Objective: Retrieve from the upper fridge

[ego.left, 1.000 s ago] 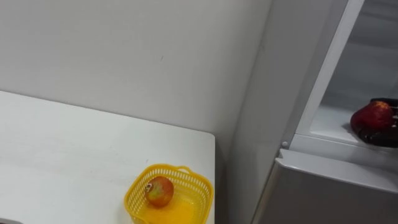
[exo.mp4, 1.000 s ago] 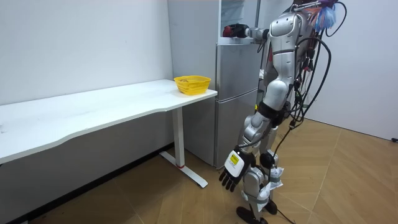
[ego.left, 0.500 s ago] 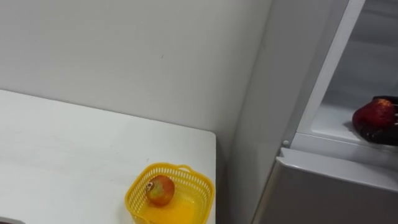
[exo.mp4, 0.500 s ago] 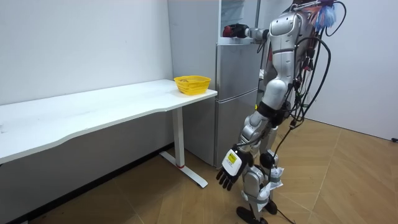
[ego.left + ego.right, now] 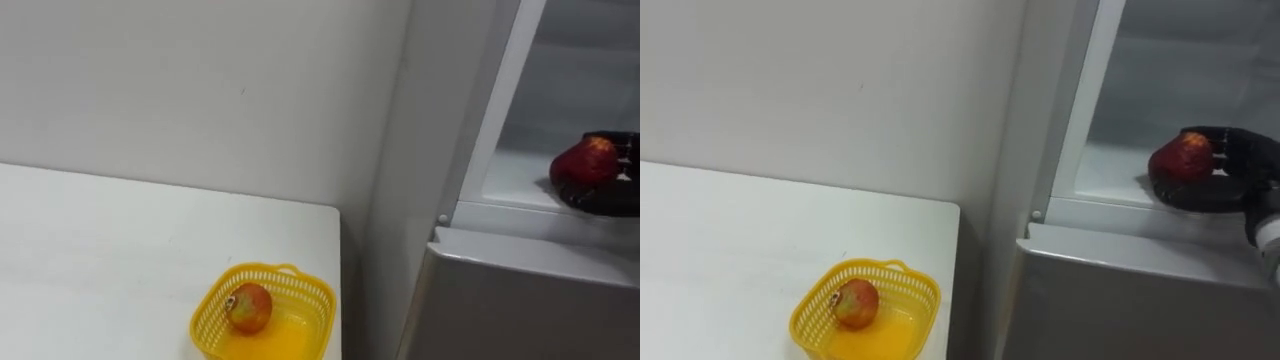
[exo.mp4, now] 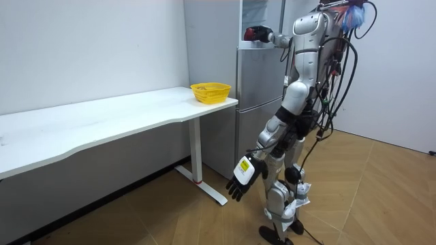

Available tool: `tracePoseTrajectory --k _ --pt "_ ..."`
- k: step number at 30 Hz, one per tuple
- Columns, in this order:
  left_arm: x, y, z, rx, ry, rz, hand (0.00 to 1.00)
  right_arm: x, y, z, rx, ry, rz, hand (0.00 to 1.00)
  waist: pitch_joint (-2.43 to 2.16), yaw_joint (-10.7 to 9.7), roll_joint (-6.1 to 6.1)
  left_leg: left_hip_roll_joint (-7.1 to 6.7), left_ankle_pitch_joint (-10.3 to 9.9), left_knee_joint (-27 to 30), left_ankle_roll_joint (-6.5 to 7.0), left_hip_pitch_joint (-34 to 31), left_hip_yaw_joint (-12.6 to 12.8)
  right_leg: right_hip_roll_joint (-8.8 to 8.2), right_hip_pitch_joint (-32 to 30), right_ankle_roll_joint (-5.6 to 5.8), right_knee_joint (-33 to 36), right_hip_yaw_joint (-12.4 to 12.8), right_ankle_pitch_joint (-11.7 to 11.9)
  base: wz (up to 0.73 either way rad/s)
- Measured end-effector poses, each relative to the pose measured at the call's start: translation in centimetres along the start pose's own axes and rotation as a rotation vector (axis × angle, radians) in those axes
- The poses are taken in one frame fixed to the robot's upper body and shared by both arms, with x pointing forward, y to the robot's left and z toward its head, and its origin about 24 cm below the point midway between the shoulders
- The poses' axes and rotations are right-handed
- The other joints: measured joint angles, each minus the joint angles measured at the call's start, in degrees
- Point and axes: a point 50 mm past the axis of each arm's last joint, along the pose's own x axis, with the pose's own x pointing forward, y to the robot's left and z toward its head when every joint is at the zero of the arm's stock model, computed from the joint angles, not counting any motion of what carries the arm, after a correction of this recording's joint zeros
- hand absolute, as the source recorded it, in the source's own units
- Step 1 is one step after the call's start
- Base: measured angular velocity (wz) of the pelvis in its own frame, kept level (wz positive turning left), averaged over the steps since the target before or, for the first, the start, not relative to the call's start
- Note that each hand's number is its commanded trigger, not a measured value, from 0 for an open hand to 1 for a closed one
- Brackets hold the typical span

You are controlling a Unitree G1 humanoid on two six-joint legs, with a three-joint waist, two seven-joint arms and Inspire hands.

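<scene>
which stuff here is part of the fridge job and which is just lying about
Job:
red fruit
right hand, curled round it
upper fridge shelf
yellow basket, likely drop spot

Lying about:
fruit already in the basket
white table
left hand, hanging open

no text, number or brand readable anywhere, left hand (image 6: 236, 185) in the room view carries a yellow-and-white tag on its back, print there too small to make out
</scene>
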Motion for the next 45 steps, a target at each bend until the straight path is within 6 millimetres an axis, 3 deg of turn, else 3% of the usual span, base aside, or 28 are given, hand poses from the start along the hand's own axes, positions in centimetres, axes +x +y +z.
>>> tracePoseTrajectory --k 7,14,19,25,30,34,35,40,43,45 --pt "0.0 0.0 0.3 0.006 -0.008 0.003 0.0 -2.0 1.9 2.0 -0.162 -0.169 0.015 1.0 0.25 -0.6 0.9 0.02 0.0 -0.9 0.04 0.0 0.5 0.08 -0.5 0.03 0.0 0.7 0.1 -0.04" --pt "-0.1 -0.7 0.5 0.007 -0.025 -0.006 0.0 -6.8 4.4 2.9 -0.149 -0.326 0.028 1.0 -0.16 -1.9 2.39 0.22 0.0 -1.3 0.03 0.1 1.5 0.37 -1.0 0.05 0.0 2.1 0.1 -0.07" --pt "0.0 -1.4 0.9 -0.001 -0.051 -0.007 0.0 -7.7 4.8 3.9 -0.094 -0.383 -0.011 1.0 0.01 -3.0 2.8 0.39 0.0 -1.8 0.03 0.1 2.4 0.35 -1.8 0.06 0.9 2.8 0.1 -0.1" --pt "-0.1 -2.3 0.5 -0.001 -0.033 -0.033 0.0 -10.7 4.9 6.4 -0.118 -0.592 -0.061 1.0 0.35 -3.1 3.63 0.49 -0.1 -1.9 0.03 0.1 3.1 0.5 -2.1 0.04 0.9 3.6 0.2 -0.07" --pt "-0.2 -3.0 1.0 0.028 -0.052 -0.055 0.0 -13.3 6.9 6.1 -0.129 -0.622 -0.02 1.0 0.42 -2.6 4.04 0.62 -0.1 -1.8 0.0 -0.1 3.7 0.69 -2.6 -0.02 1.1 4.6 0.2 -0.06" --pt "-0.2 -3.4 1.5 0.045 -0.069 -0.069 0.0 -14.1 8.7 6.0 -0.171 -0.64 0.058 1.0 0.28 -2.4 4.45 0.66 -0.1 -1.7 0.02 -0.7 4.4 0.78 -3.6 -0.13 1.3 5.5 0.3 -0.12" --pt "-0.2 -3.4 1.8 0.05 -0.078 -0.074 0.0 -14.3 9.1 6.1 -0.181 -0.651 0.081 1.0 -0.1 -2.1 4.31 0.66 -0.1 -1.6 0.02 -1.1 4.6 0.75 -4.2 -0.14 1.6 5.6 0.3 -0.05" --pt "0.0 -3.5 3.4 0.087 -0.137 -0.1 0.0 -15.7 11.0 6.9 -0.201 -0.732 0.187 1.0 -0.05 -0.4 5.06 0.72 -0.1 -1.3 0.02 -0.6 4.4 0.76 -3.8 -0.18 1.8 5.4 0.3 0.0" --pt "0.1 -3.4 3.7 0.086 -0.146 -0.102 0.0 -16.2 11.8 6.9 -0.224 -0.761 0.238 1.0 0.02 0.5 4.97 0.78 -0.1 -1.9 0.0 -0.4 4.3 0.83 -3.6 -0.18 1.9 5.4 0.3 0.02" --pt "0.1 -3.5 3.5 0.086 -0.143 -0.104 0.0 -16.3 12.1 6.9 -0.241 -0.771 0.258 1.0 0.31 1.0 4.65 0.77 -0.1 -1.9 -0.02 -0.4 4.1 0.78 -3.5 -0.19 1.8 5.2 0.3 0.04"
